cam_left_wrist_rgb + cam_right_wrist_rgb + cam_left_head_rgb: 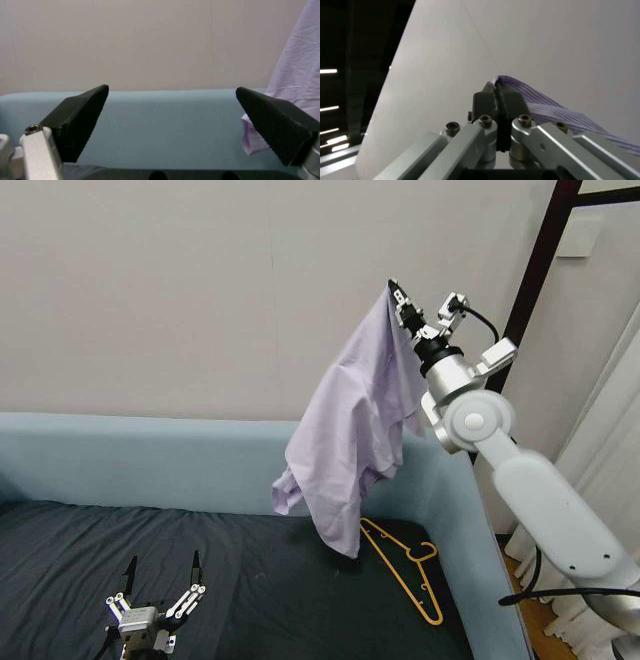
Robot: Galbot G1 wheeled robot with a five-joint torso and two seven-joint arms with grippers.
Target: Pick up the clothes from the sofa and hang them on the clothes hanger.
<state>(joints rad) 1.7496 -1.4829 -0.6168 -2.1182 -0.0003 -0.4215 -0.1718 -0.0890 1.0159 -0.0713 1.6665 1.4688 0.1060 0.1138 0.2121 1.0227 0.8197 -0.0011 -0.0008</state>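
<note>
From the head view, my right gripper (398, 296) is raised at about one o'clock. Its jaws are clenched on a top fold of the pale lilac cotton shirt (355, 420), and the right wrist view shows the cloth pinched between the pads (484, 102). The shirt hangs free in front of the light blue sofa's backrest (150, 460), with its lowest corner above the dark seat. I cannot tell whether that corner touches the cushion.

A thin yellow wire hanger (410, 565) lies flat on the seat at five o'clock, just beside that trailing corner. A dark wooden post (535, 260), which I take for the clothes stand, rises at two o'clock behind the arm.

My left gripper (163, 568) idles low at seven o'clock, with its jaws released and wide apart.

My worry is the narrow pinch: a quick swing toward the post could let the fold slip out. The hanging tail could also catch the sofa's end wall or hook the wire hanger and drag it along.
</note>
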